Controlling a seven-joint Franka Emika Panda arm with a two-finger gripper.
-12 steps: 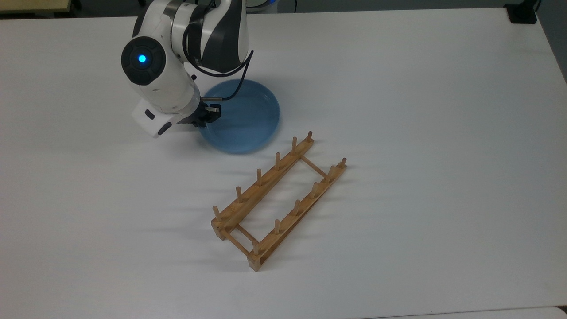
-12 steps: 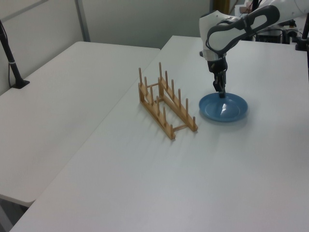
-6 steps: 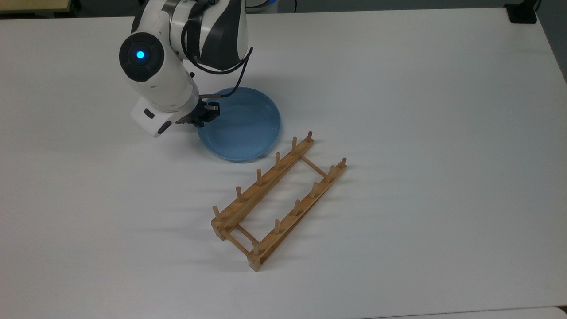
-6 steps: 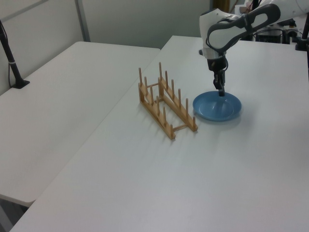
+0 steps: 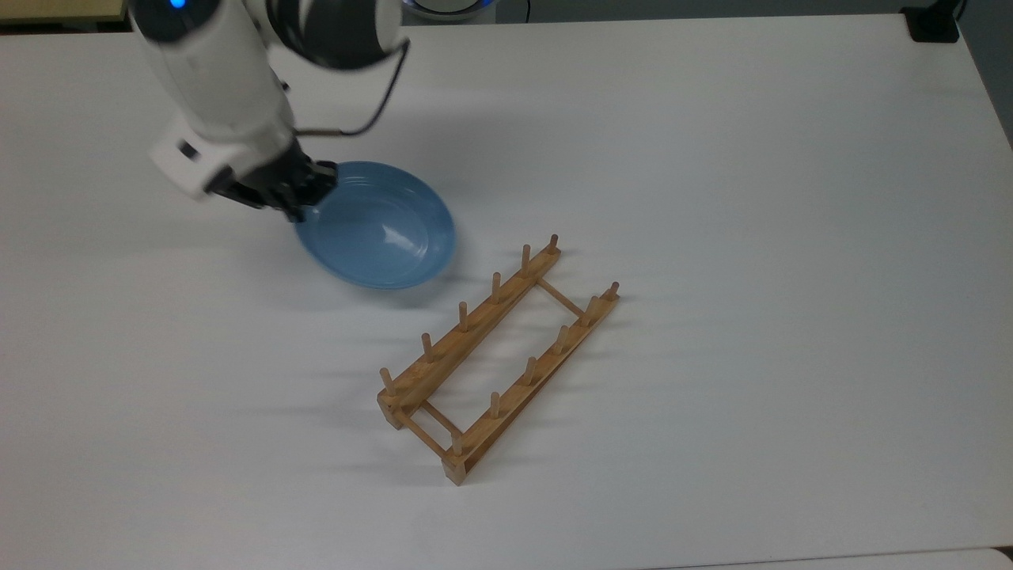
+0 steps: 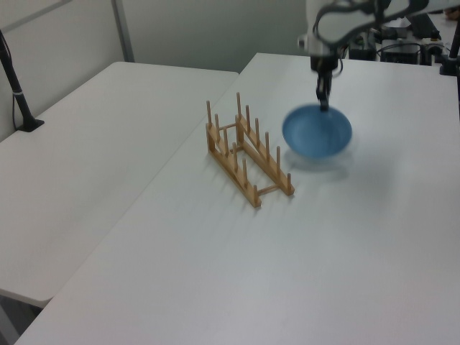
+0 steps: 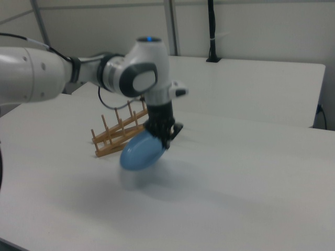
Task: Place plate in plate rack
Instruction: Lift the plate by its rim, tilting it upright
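The light-blue plate (image 5: 378, 234) (image 6: 317, 133) (image 7: 140, 151) hangs tilted above the white table, its shadow lying on the surface below. My gripper (image 5: 305, 191) (image 6: 323, 100) (image 7: 165, 140) is shut on the plate's rim and carries it from that edge. The wooden plate rack (image 5: 498, 356) (image 6: 246, 154) (image 7: 118, 132) stands on the table with nothing between its pegs. It lies to the lower right of the plate in the top view, and to the plate's left in the left view.
A second white table (image 6: 93, 144) adjoins this one in the left view. A black post (image 6: 16, 86) stands on it at the far left. A black object (image 5: 934, 24) sits at the table's far right corner in the top view.
The plate has been lifted off the table and tilted, held by its rim. Arm and plate moved toward the top view's left.
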